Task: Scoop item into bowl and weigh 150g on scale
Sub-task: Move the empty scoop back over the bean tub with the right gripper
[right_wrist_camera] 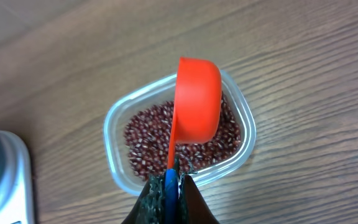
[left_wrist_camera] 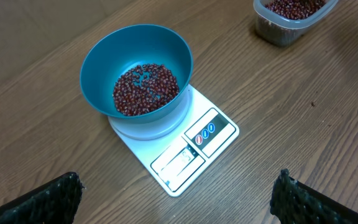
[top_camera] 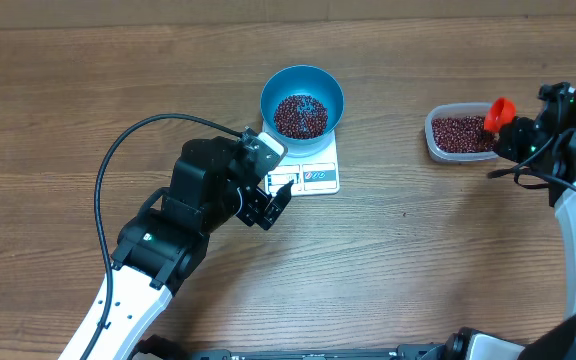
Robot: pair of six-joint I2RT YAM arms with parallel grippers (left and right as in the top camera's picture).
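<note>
One wood-grain table, scale, tub atop

Looks like a robotics lab bench, folks: a wood-grain table, with the left arm just beside the scale and the right arm well off to its right, black cable looping away. The props are kitchenware: a blue bowl on the scale, a clear tub to its right.
</note>
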